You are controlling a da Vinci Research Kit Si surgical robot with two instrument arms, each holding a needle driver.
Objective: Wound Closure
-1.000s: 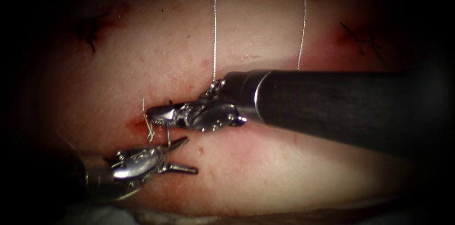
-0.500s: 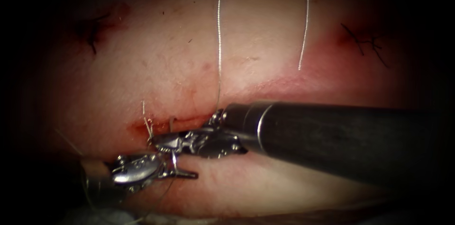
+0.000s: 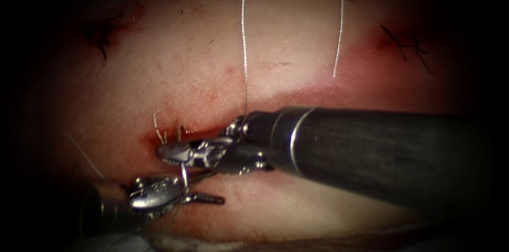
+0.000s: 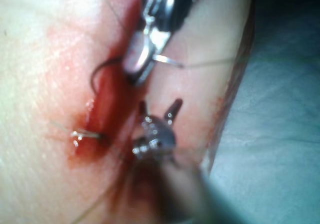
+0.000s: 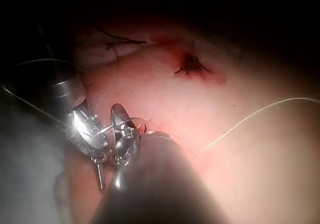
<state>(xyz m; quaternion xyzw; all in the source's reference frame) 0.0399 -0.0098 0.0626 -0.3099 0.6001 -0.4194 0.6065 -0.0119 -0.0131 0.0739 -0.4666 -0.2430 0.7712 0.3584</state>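
Red fluid (image 3: 151, 138): pools at the cut (image 3: 196, 132) in the tissue (image 3: 201, 61)
Right tool (image 3: 168, 150): jaws clamped on the needle (image 4: 102, 69), I judge near its tail
Needle: curve in the cut
Left tool (image 3: 204, 188): jaws apart, holding nothing, beside the needle
Thread (image 3: 244, 45): loops upward

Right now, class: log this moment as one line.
left tool: open, empty | right tool: shut on needle | needle: by cut, whether in tissue unclear | thread: trails up from right tool

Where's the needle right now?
In the endoscope view the needle is held by the right tool, curving down to the open left tool, just below the cut.
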